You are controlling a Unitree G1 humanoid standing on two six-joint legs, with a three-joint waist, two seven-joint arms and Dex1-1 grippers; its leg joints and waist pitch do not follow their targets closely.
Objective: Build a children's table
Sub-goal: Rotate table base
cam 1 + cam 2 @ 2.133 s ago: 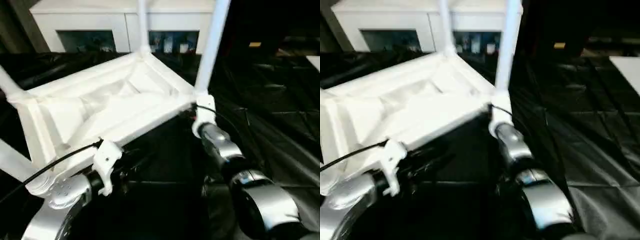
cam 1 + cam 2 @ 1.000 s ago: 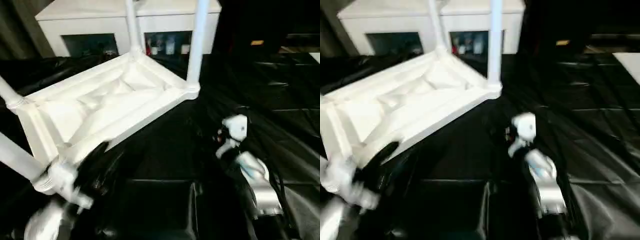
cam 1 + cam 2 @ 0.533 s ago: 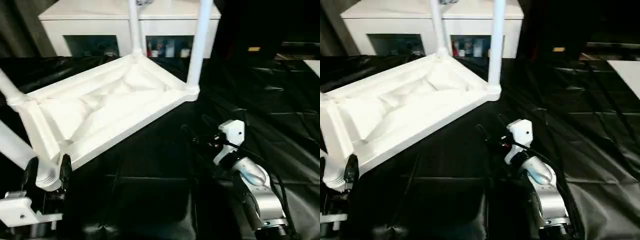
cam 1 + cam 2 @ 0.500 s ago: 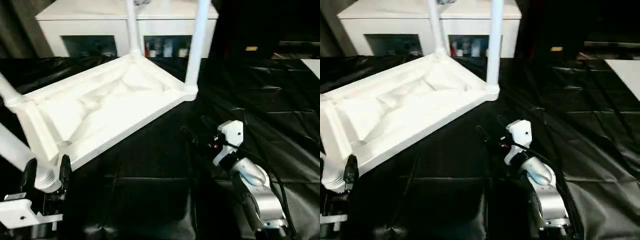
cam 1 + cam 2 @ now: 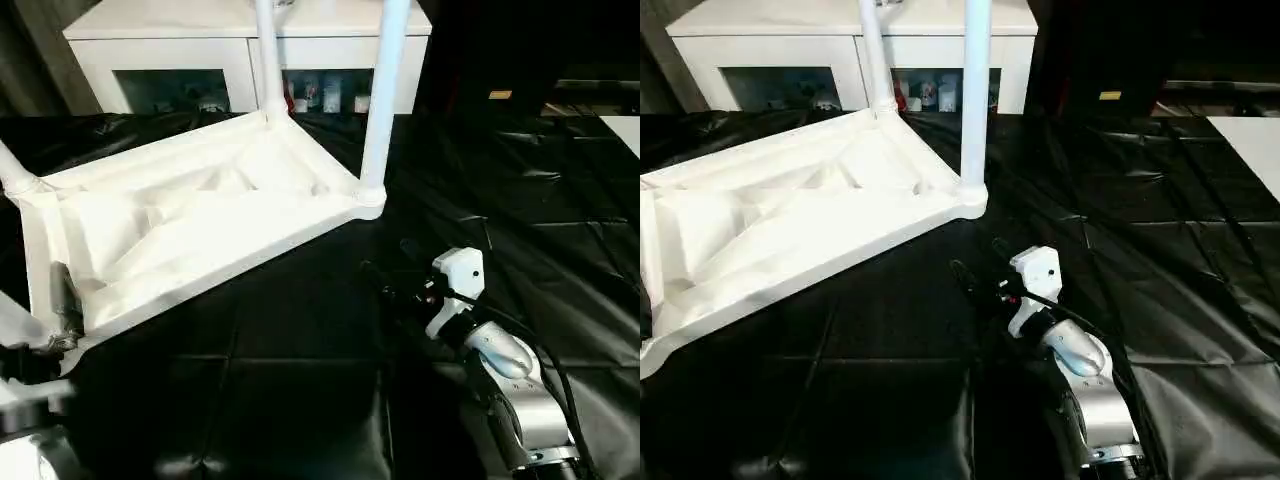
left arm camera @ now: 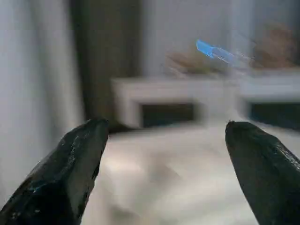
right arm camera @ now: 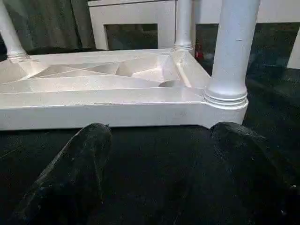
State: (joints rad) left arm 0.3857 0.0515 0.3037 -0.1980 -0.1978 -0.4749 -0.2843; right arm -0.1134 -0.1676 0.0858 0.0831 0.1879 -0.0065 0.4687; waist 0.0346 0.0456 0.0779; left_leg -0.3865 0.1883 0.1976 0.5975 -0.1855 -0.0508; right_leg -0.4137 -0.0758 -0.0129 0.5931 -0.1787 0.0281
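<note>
The children's table lies upside down on a black sheet, its ribbed white tabletop [image 5: 200, 215] facing up. White legs stand in the corner sockets: one at the near right corner [image 5: 378, 100], one at the far corner [image 5: 268, 50], one at the left [image 5: 15, 175]. My right gripper [image 5: 388, 262] is open and empty, a short way in front of the near right corner [image 7: 227, 101]. My left gripper [image 5: 55, 320] is raised beside the near left corner. Its fingers [image 6: 75, 164] stand wide apart with nothing between them.
A white cabinet with glass-fronted shelves [image 5: 170, 50] stands behind the table. The black sheet [image 5: 300, 380] covers the floor in wrinkled folds. A white surface [image 5: 1255, 135] shows at the far right edge.
Both grippers have come off the tabletop's near edge and drawn back. The right one has pulled away from the near right corner, the left arm has risen at the lower left, and the tabletop lies flatter.
</note>
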